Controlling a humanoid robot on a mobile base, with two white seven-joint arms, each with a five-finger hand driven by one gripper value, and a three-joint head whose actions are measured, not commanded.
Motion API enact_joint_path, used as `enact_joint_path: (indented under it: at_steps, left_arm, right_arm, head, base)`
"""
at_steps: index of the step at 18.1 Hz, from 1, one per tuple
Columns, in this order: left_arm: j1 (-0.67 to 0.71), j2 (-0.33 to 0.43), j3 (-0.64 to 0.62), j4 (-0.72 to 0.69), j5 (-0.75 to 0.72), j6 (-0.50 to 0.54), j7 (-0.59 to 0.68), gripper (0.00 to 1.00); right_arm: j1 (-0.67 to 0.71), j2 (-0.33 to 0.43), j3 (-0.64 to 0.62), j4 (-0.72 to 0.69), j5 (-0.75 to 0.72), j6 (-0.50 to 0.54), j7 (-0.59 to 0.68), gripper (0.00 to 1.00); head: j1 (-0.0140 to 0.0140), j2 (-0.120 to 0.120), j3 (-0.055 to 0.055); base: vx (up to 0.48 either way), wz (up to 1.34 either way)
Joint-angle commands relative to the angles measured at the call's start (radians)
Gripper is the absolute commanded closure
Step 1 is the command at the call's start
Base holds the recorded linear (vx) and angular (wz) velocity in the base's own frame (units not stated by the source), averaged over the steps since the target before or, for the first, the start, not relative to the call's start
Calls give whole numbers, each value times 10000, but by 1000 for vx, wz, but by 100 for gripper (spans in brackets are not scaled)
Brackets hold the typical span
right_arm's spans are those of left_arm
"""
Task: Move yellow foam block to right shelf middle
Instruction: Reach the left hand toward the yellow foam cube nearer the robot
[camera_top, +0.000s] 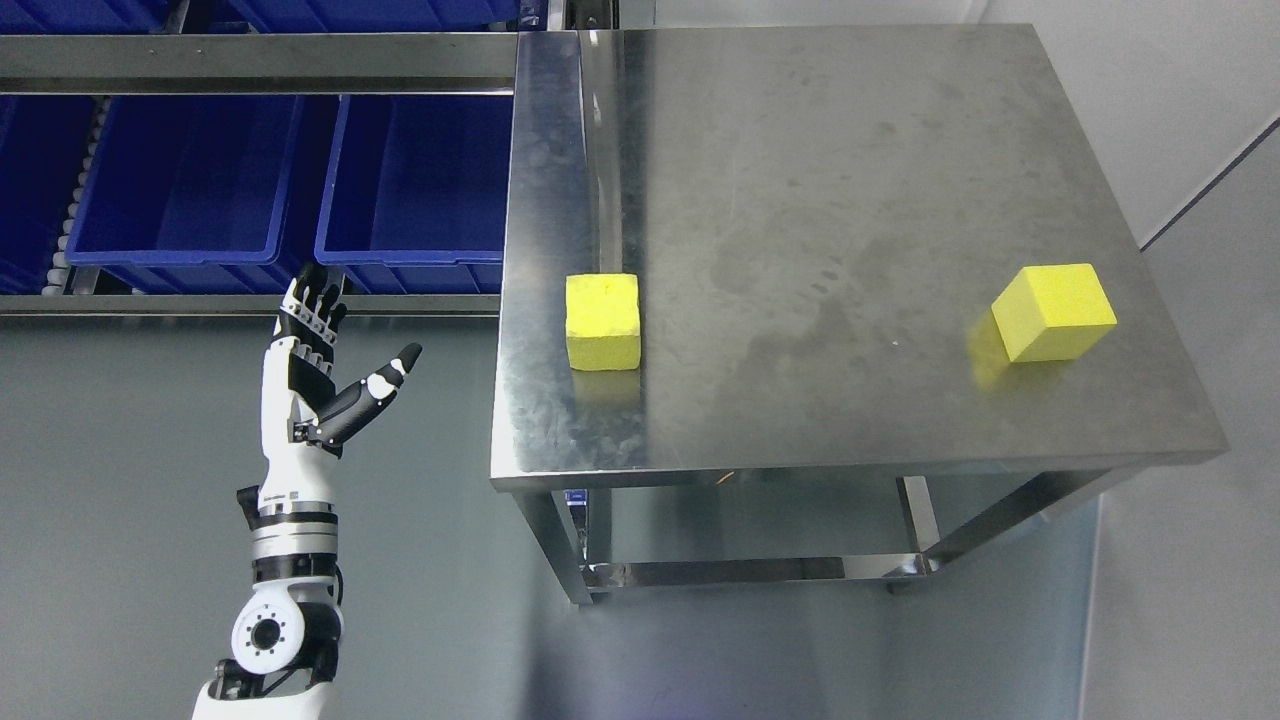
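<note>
- The left hand (318, 365) is raised off the steel table's (800, 200) left side, at about nine o'clock from the nearer yellow block; its fingers (315, 305) are extended upward and close together, the thumb angled out toward two o'clock, and it holds nothing.
- The right arm does not show anywhere in the head view.
- Two yellow foam blocks sit on the tabletop. The left yellow foam block (602, 321) rests close to the table's left edge, at roughly eight o'clock from the table's centre.
- The right yellow foam block (1053, 311) stands near the right edge, at about four o'clock from the centre, turned so a corner faces the camera. The two are well apart.
- The task sentence does not say which block is meant, and nothing here settles it; the left one is the closer to the hand.
- Blue bins (300, 170) sit on a rack at about eleven o'clock from the hand, beyond the table's left side. No shelf on the right shows, so the goal spot cannot be seen.
- Judging by this, the task is at its very start: neither block is touched or lifted.
- Left to do, as I read it: reach over the table edge, close on a block, lift it, carry it to the right shelf's middle level and release it there.
</note>
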Motion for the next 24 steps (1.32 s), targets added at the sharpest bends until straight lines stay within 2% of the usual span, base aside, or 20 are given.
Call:
enact_joint_path:
  at_steps: [1, 5, 8, 12, 14, 17, 19, 22, 24]
  left_arm:
    - [6, 175, 210, -35, -192, 4, -36, 0]
    - [-85, 175, 164, -50, -192, -11, -112, 0]
    - [-437, 175, 225, -142, -208, -26, -801, 0]
    - [-1525, 175, 41, -188, -208, 50, -987, 0]
    - [-2276, 550, -112, -188, -207, 81, -1246, 0]
    - [-3152, 1027, -724, -188, -223, 387, -2977, 0]
    - [-3596, 1317, -1366, -173, -497, 937, -3318, 0]
    - [-3889, 1274, -1892, -173, -668, 1291, -5245, 0]
    - [-3936, 1136, -2243, -173, -668, 1629, -5969, 0]
  right_arm:
    - [15, -175, 0, -175, 31, -6, 4, 0]
    - [15, -175, 0, -175, 31, -6, 4, 0]
    - [15, -175, 0, -175, 31, -6, 4, 0]
    - [15, -175, 0, -175, 31, -6, 4, 0]
    - [15, -175, 0, -175, 31, -6, 4, 0]
    - [15, -175, 0, -175, 31, -6, 4, 0]
    - [15, -175, 0, -175, 31, -21, 4, 0]
    - [15, -175, 0, -175, 31, -6, 4, 0]
    - [15, -175, 0, -175, 31, -6, 4, 0]
  head:
    - [0, 0, 0]
    - [0, 0, 0]
    - [0, 0, 0]
    - [0, 0, 0]
    - [0, 0, 0]
    - [0, 0, 0]
    - [0, 0, 0]
    - [0, 0, 0]
    - [0, 0, 0]
  base:
    - [0, 0]
    - [0, 0]
    - [0, 0]
    - [0, 0]
    - [0, 0]
    - [0, 0]
    - [0, 0]
    - [0, 0]
    - [0, 0]
